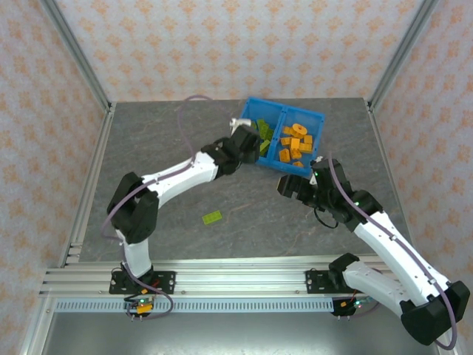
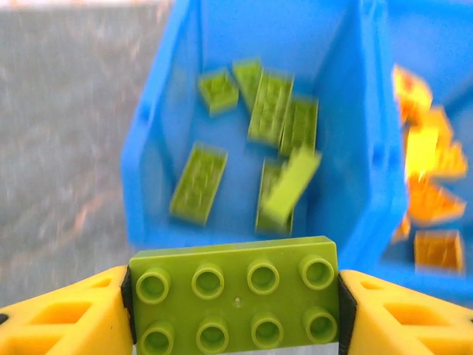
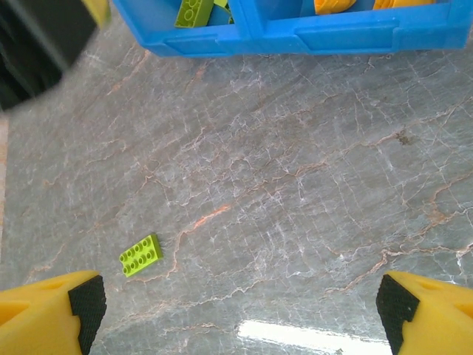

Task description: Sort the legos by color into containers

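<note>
Green brick (image 2: 235,288): light, rigid, slick plastic. Left gripper (image 2: 235,309) clamps its short ends above the bin's (image 2: 145,170) green compartment.
Second green brick (image 3: 140,254): flat on desk (image 3: 295,185); best pinched across its long sides.
Right gripper (image 3: 238,307): open, empty.

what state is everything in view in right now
left fingers, clamped on held green brick
held green brick, gripped at both ends, not yet dropped
right fingers, open, empty
loose green brick, flat on table, unsorted
blue bin, green bricks in one compartment, orange bricks in the other
</note>
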Robot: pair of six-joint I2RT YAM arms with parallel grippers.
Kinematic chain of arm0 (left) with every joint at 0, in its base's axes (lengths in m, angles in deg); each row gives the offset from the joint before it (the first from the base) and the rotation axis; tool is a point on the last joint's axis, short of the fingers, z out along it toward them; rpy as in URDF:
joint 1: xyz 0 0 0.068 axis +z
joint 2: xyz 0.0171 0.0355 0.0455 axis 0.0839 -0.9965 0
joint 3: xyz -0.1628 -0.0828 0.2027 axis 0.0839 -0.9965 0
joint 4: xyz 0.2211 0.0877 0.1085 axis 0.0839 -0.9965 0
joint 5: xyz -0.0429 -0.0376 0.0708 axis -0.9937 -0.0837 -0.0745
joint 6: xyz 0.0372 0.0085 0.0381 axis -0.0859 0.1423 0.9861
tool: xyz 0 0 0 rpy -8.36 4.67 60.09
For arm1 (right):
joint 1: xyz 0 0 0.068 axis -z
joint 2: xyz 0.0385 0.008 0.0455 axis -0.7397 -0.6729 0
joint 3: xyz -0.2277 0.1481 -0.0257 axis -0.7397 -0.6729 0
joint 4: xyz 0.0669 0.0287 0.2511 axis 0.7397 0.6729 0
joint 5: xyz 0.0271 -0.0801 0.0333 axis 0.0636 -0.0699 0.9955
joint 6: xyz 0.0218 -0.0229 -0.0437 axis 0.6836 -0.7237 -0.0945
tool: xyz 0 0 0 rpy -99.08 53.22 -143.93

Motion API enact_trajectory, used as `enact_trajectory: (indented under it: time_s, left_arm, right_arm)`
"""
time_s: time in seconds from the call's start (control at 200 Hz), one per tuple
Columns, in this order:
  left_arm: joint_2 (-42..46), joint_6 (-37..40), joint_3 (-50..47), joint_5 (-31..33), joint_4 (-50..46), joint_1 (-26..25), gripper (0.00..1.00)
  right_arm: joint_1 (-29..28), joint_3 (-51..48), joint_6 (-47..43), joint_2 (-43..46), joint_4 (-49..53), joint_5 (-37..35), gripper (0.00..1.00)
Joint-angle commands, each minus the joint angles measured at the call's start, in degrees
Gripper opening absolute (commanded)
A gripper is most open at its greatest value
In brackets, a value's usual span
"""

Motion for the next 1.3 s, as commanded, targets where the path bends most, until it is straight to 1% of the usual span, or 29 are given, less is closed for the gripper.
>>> enact_trajectory:
  time_s: [0.0,0.195,0.265,0.33,0.41,0.506,0.581,0.676,0.726,0.806,0.886,1.001,1.121,1.191,1.291]
  left_arm:
    - [-6.9,6.7,9.9,1.5,0.5,2.0,0.63]
    - [-20.1,8.6,29.4,-0.7,-1.9,5.3,0.63]
    - [-25.0,8.7,36.7,-2.2,-4.3,6.1,0.63]
    - [-29.1,9.2,43.0,-3.1,-6.7,6.4,0.64]
    - [-32.7,9.9,48.3,-3.3,-8.0,6.5,0.65]
    - [-35.3,10.0,53.0,-2.9,-9.7,6.6,0.69]
    - [-35.8,9.9,55.4,-3.6,-10.8,6.7,0.73]
    - [-34.4,9.7,55.8,-4.4,-11.4,6.7,0.85]
    - [-33.2,9.4,55.4,-4.6,-12.1,6.8,0.88]
    - [-30.2,9.2,53.0,-5.8,-12.6,6.7,0.91]
    - [-25.4,8.4,46.9,-7.1,-11.3,6.7,0.93]
    - [-14.6,9.3,30.5,-11.3,-5.3,6.1,0.93]
    - [-0.5,15.3,11.4,-14.4,-2.0,4.8,0.93]
    - [8.4,19.9,1.1,-15.2,-2.7,4.0,0.93]
    - [19.3,27.6,-11.3,-16.9,-6.7,2.7,0.93]
  right_arm:
    - [-0.1,-0.8,-0.1,2.2,0.1,-0.7,0.96]
    - [-0.1,-1.1,0.3,3.7,1.0,-1.0,0.96]
    - [-0.1,-1.1,0.2,4.2,1.3,-1.2,0.96]
    - [-0.1,-1.1,0.1,4.5,1.6,-1.5,0.95]
    - [-0.1,-1.2,0.0,4.9,1.8,-1.7,0.96]
    - [-0.1,-1.3,0.1,5.1,2.0,-1.6,0.96]
    - [-0.1,-1.3,0.1,5.3,2.0,-1.6,0.96]
    - [-0.1,-1.3,0.2,5.3,1.7,-1.4,0.96]
    - [-0.1,-1.4,0.3,5.2,1.5,-1.4,0.96]
    - [-0.1,-1.4,0.4,5.1,1.0,-1.4,0.96]
    - [-0.1,-1.6,0.7,5.0,0.5,-1.1,0.96]
    - [-0.1,-1.5,0.3,4.7,0.1,-1.0,0.96]
    - [-0.1,-1.6,-0.9,4.6,-0.9,-0.8,0.96]
    - [-0.1,-2.6,-2.1,4.4,-4.1,2.4,0.97]
    - [-0.1,-4.9,-3.2,4.0,-11.7,11.7,0.97]
